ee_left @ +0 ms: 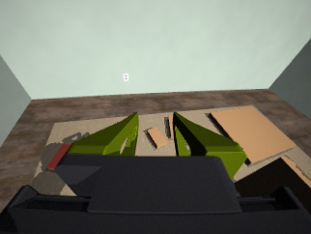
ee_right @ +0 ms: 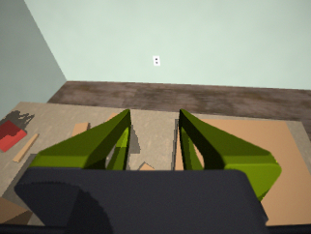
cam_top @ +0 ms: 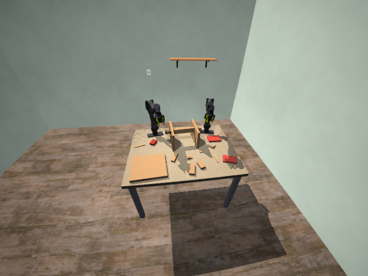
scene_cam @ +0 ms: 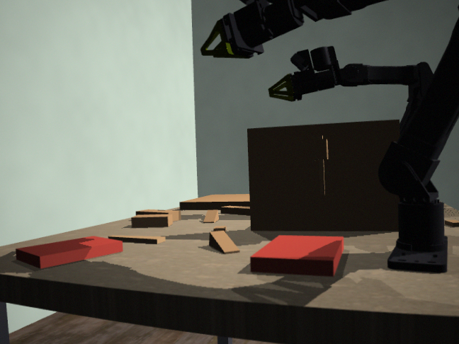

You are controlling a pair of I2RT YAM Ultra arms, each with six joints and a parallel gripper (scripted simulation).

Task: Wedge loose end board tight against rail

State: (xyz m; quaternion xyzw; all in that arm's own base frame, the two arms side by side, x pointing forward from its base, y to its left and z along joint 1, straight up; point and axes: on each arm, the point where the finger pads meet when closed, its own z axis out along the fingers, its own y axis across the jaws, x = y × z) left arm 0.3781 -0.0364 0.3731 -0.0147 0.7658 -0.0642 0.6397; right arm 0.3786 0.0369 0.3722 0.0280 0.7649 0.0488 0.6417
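Two upright end boards (cam_top: 171,136) (cam_top: 195,133) are joined by a horizontal rail (cam_top: 183,130). The nearer board (scene_cam: 296,185) in the exterior view hides the rail; thin lit slits show in it. Whether wedges sit in the rail's slots is too small to tell. Loose wedges (cam_top: 213,146) (cam_top: 189,157) (scene_cam: 223,242) (scene_cam: 211,216) lie on the table. My left gripper (cam_top: 209,122) (scene_cam: 202,52) (ee_left: 155,117) is partly open, empty, high above the table. My right gripper (cam_top: 160,123) (scene_cam: 270,93) (ee_right: 155,116) is likewise open, empty and raised, away from the boards.
A large flat board (cam_top: 148,167) (ee_left: 253,131) lies at the front left in the top view. Red blocks (cam_top: 213,138) (cam_top: 229,158) (cam_top: 153,142) lie around the boards. Small wooden blocks (cam_top: 192,168) (cam_top: 201,164) and thin strips (cam_top: 216,158) (cam_top: 139,145) also lie on the table (cam_top: 208,175).
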